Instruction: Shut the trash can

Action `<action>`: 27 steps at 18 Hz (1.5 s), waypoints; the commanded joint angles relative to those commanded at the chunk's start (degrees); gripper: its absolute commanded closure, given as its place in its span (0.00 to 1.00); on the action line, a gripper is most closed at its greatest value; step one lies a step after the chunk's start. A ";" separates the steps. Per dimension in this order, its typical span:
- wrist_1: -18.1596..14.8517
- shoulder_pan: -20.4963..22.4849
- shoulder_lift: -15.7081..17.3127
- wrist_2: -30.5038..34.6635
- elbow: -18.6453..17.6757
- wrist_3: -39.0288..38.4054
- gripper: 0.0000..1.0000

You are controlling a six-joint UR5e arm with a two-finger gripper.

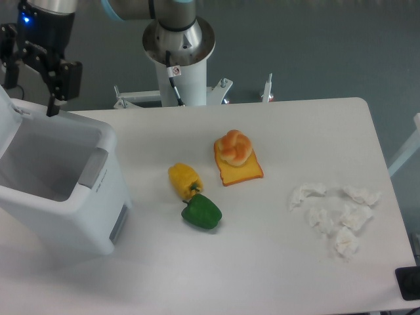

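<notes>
Hovering with jaws apart and empty above the tabletop's far-left corner, the pincer (29,98) sits behind the open trash can (59,190); approach step, next likely pushing the raised lid (8,121) down.

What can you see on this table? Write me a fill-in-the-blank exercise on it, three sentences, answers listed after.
1. The trash can stands with its lid ____.
2. The green pepper lies right beside a ____ pepper.
3. The hand hangs above the trash can's back edge, holding ____.
4. The bun rests on an ____ slice.

Missing words: open; yellow; nothing; orange
</notes>
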 joint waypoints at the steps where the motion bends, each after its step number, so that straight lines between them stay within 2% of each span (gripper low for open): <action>1: 0.00 -0.09 0.61 0.00 -0.44 0.00 0.00; 7: 0.00 0.26 1.93 0.00 -2.20 0.26 0.00; 13: -0.09 -0.27 4.83 0.00 -4.30 -0.26 0.00; 20: 0.35 -2.55 2.38 -0.35 -3.43 -2.63 0.00; 27: 0.62 -3.34 2.11 -0.35 -2.38 -3.08 0.00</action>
